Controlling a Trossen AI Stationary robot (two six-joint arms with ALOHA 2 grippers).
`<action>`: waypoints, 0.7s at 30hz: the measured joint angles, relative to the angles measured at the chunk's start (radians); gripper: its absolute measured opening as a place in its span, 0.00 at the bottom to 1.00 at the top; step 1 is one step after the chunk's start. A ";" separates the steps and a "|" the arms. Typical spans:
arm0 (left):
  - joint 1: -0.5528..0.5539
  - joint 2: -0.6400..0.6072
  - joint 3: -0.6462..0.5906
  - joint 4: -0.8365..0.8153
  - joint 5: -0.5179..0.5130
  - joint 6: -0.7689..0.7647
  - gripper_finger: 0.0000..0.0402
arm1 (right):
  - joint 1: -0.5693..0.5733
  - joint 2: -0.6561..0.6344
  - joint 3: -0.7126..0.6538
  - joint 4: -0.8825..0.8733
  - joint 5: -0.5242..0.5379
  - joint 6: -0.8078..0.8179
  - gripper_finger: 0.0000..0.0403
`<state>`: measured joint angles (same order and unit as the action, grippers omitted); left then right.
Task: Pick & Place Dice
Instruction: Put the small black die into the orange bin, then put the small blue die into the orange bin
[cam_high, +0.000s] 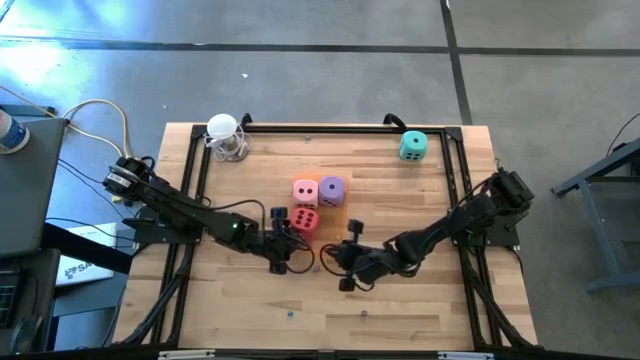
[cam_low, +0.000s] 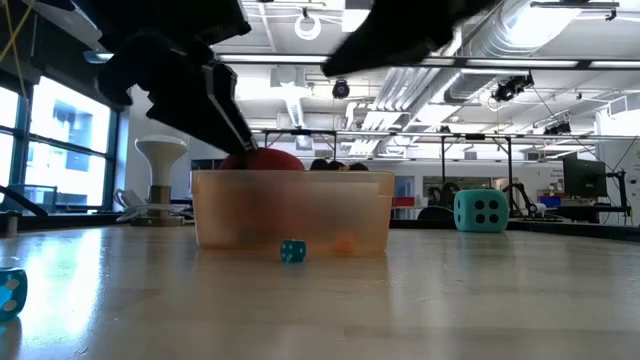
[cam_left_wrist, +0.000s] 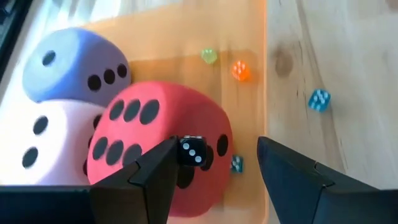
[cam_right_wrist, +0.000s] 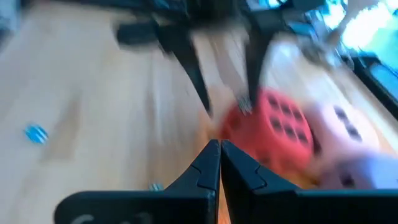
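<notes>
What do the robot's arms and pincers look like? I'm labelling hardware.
Both arms are dark, jointed and slim, with black cables running along them. The left arm shows a small green light. Each pincer, left pincer and right pincer, has two black, angular, wedge-shaped fingers.

3 dice (cam_high: 318, 200) mid-table, teal die (cam_high: 413, 146) far corner, L gripper (cam_high: 279, 240) beside red

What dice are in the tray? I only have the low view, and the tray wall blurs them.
Observer: Three. The red die, pink die and purple die sit packed together in the tray.
Operator: Is the left gripper holding the red die?
Observer: No. The left gripper is open at the red die, with one finger clear of it.
Operator: And the right gripper?
Observer: The right gripper is shut and empty, near the tray.
</notes>
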<state>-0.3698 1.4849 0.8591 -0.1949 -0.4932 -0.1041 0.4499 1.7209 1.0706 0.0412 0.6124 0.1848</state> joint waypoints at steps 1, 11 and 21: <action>0.000 0.000 0.000 0.016 -0.001 0.000 0.52 | -0.006 0.001 0.000 0.042 -0.020 -0.033 0.01; 0.000 0.000 0.000 0.076 -0.003 0.029 0.52 | -0.114 0.002 0.000 0.175 -0.208 -0.071 0.01; -0.002 0.000 0.000 0.076 -0.003 0.028 0.52 | -0.091 0.002 0.000 0.139 -0.250 -0.056 0.01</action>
<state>-0.3714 1.4849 0.8593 -0.1187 -0.4957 -0.0761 0.3589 1.7233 1.0706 0.1797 0.3621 0.1287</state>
